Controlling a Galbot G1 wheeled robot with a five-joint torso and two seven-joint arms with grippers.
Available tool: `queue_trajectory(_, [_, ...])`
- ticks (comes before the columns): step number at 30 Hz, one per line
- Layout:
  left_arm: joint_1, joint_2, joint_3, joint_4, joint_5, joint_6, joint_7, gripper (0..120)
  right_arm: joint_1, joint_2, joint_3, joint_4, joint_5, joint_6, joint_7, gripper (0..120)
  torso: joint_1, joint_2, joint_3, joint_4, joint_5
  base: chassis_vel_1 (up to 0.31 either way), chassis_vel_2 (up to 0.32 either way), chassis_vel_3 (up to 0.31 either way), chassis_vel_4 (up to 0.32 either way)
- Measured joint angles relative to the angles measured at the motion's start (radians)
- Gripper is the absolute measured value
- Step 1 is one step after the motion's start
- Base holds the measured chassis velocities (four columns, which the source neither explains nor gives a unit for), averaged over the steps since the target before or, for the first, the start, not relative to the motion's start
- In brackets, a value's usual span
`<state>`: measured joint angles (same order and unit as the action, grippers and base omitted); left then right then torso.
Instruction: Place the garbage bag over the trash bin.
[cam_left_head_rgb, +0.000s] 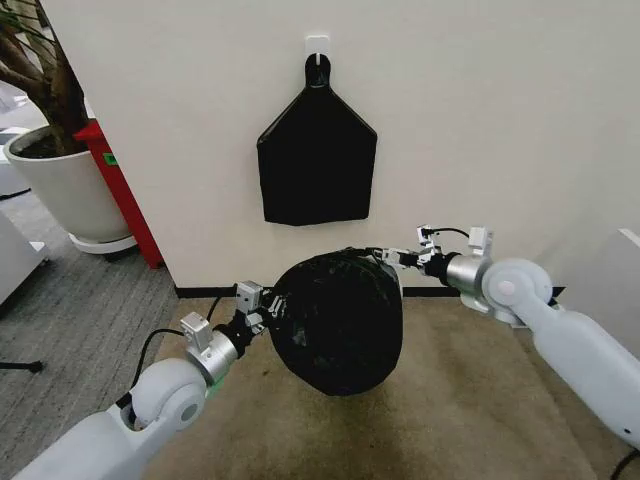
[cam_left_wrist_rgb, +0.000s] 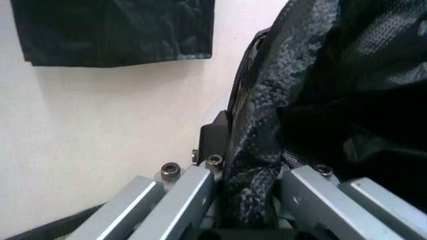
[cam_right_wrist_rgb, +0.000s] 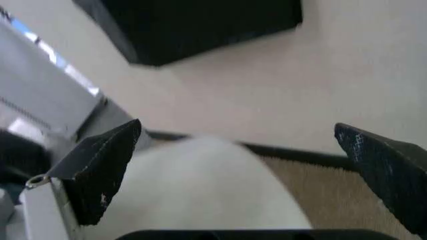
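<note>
Left gripper (cam_left_head_rgb: 268, 303) pinches the garbage bag (cam_left_head_rgb: 338, 322) at centre frame; right gripper (cam_left_head_rgb: 393, 257), fingers spread, sits at its upper-right edge over the trash bin (cam_right_wrist_rgb: 200, 187). Draping seems underway; next, the film likely needs pulling down around the rim.

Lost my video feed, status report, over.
Left gripper shut on garbage bag. Right gripper open at bag's far side. Bag over trash bin. Nothing blocking.

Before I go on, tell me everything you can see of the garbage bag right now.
The garbage bag is thin, crinkly, glossy black film, bulging into a rounded dome above the tan carpet, below the flat black bundle on the wall. The left pincer is shut on its left edge; the left wrist view shows film pinched between the fingers. The right pincer sits open at its upper right edge.
</note>
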<state>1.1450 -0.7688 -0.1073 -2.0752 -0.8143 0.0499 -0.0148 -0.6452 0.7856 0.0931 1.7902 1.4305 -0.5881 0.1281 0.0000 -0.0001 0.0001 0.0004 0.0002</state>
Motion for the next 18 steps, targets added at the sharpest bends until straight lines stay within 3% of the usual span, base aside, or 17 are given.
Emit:
queue_trajectory(4, [-0.004, -0.009, 0.0, 0.023, -0.001, 0.0, -0.001, 1, -0.015, -0.051, 0.057, 0.113, 0.156, -0.01, 0.076, 100, 0.0, 0.0, 0.0, -0.0005, -0.0004, 0.0, 0.0, 0.0, 0.0])
queue_trajectory(8, [-0.013, -0.012, 0.004, 0.035, -0.003, 0.0, -0.002, 1, -0.059, -0.09, 0.077, 0.183, 0.218, -0.037, 0.098, 100, 0.0, 0.0, 0.0, -0.0004, -0.0006, 0.0, 0.0, 0.0, 0.0])
queue_trajectory(18, [-0.025, -0.009, 0.007, 0.039, -0.007, 0.0, 0.002, 1, -0.127, -0.081, 0.062, 0.195, 0.13, -0.042, 0.074, 100, 0.0, 0.0, 0.0, -0.0003, -0.0002, 0.0, 0.0, 0.0, 0.0])
